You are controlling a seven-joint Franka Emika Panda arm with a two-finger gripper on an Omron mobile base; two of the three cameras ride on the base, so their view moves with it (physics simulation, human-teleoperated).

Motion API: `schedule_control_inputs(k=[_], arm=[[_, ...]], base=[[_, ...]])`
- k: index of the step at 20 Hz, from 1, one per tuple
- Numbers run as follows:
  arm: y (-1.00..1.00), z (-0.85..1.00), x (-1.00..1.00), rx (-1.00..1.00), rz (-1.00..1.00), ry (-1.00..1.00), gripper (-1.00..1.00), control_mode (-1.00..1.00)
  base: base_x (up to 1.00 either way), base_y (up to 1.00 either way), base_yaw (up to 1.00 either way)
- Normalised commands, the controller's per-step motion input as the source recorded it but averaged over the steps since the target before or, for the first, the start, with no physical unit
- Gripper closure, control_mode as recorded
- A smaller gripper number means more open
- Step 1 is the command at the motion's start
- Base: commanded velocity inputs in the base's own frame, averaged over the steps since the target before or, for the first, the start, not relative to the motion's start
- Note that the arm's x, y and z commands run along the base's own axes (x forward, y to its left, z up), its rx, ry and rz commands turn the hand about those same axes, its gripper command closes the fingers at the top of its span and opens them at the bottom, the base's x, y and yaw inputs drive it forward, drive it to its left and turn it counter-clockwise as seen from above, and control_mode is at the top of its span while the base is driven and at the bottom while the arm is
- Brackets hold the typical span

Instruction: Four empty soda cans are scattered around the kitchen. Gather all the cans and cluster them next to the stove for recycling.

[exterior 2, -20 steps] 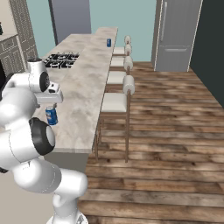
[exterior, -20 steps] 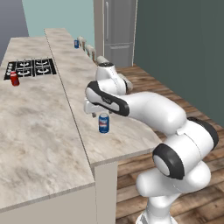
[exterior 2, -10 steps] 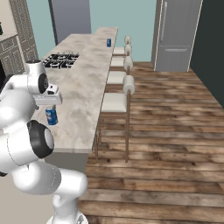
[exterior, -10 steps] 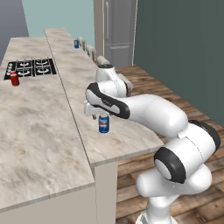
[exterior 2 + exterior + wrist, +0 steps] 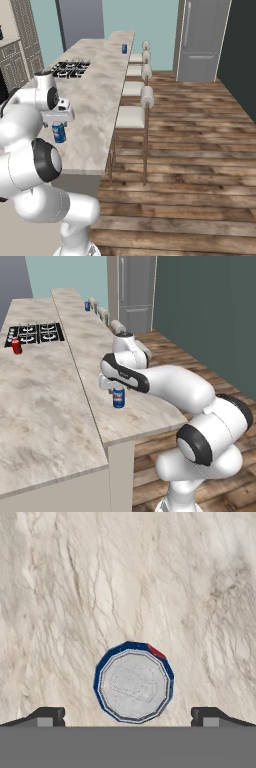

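— Where does the white arm's two-finger gripper stand?

— Directly above a small blue cylindrical soda can with a white band, which stands upright on the beige marbled stone counter, near its seating edge; in the hand view the can's silvery top sits between the two dark fingertips, one on each side; the jaws are spread wide, with a gap to the can on both sides, so nothing is gripped.

— And the other cans?

— A small red can stands just beside the flat black gas stove with silver burners, at its near left corner; a second blue can stands at the far end of the counter, well apart from the arm; the right base view shows that one too.

— What lies beyond the counter?

— Pale cushioned bar stools lined along its outer edge, over a wooden plank floor; a grey steel refrigerator against the far wall.
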Motion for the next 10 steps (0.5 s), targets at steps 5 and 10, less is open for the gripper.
schedule_control_inputs(k=[5,10], arm=[[0.0,-0.07,0.2,0.0,0.05,0.0,-1.0,-1.0],[0.07,-0.01,0.05,0.0,0.02,0.0,-1.0,-1.0]], base=[[0.0,0.0,0.0],[0.0,0.0,0.0]])
